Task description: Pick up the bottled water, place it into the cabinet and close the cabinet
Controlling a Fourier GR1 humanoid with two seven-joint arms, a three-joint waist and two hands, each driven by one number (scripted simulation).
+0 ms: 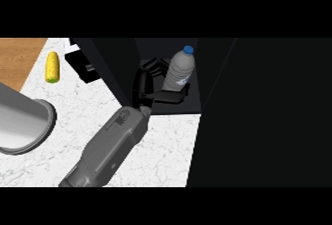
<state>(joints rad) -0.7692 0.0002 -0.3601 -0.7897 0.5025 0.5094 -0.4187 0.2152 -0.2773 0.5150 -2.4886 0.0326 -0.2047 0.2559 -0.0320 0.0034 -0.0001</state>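
Observation:
The bottled water [180, 70], clear with a blue cap, is held tilted in my left hand inside the dark open cabinet [165, 48]. My left hand [148, 83] reaches into the cabinet from the bottle's left. Its fingers [154, 66] curl against the bottle's side, and the thumb [172, 96] lies across the bottle's base, hiding it. The grey forearm [110, 145] runs up from the lower left. My right hand does not show.
A large black panel, the cabinet's door [266, 114], fills the right side. A yellow corn cob [52, 67] lies on the white marble counter [77, 105] at the upper left. A big grey round pot [23, 123] sits at the left edge.

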